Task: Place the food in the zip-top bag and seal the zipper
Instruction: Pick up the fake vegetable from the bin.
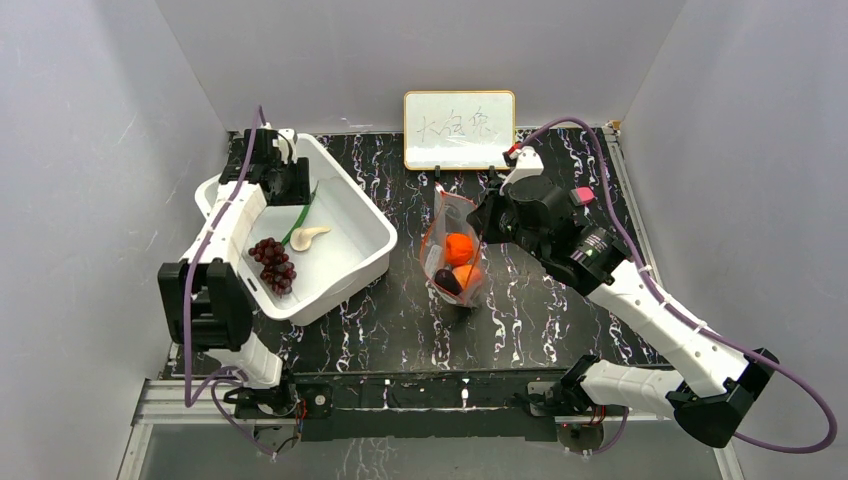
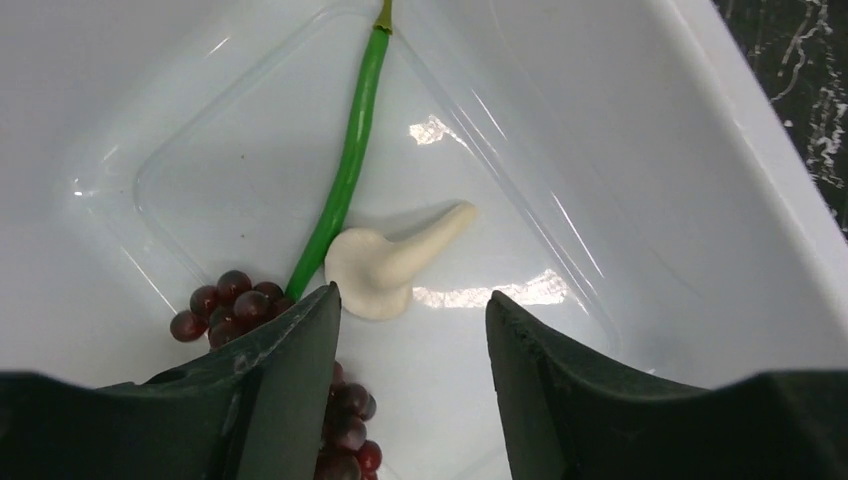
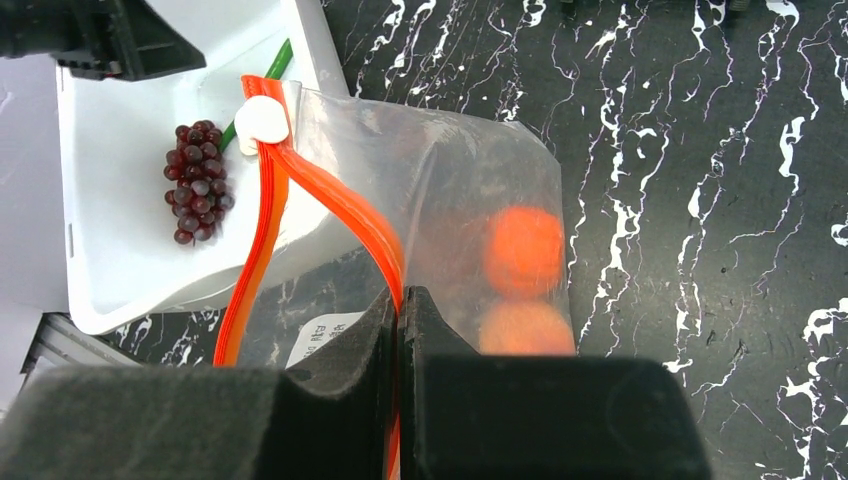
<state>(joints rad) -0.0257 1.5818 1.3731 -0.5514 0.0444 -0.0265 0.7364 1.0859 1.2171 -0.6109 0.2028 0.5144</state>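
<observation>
Zip-top bag (image 3: 450,180) mouth open, zipper (image 3: 343,208) pinched by right jaws; left jaws spread inside white bin (image 2: 700,150).

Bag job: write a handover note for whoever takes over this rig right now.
Grippers: the left gripper is open, fingers over the white piece in the bin. The right gripper is shut on the bag at its zipper; the mouth is open.
Done: two oranges and a dark piece are in the bag.
Left: grapes, green bean and the white piece lie in the bin. Bag them, then seal the zipper.
</observation>
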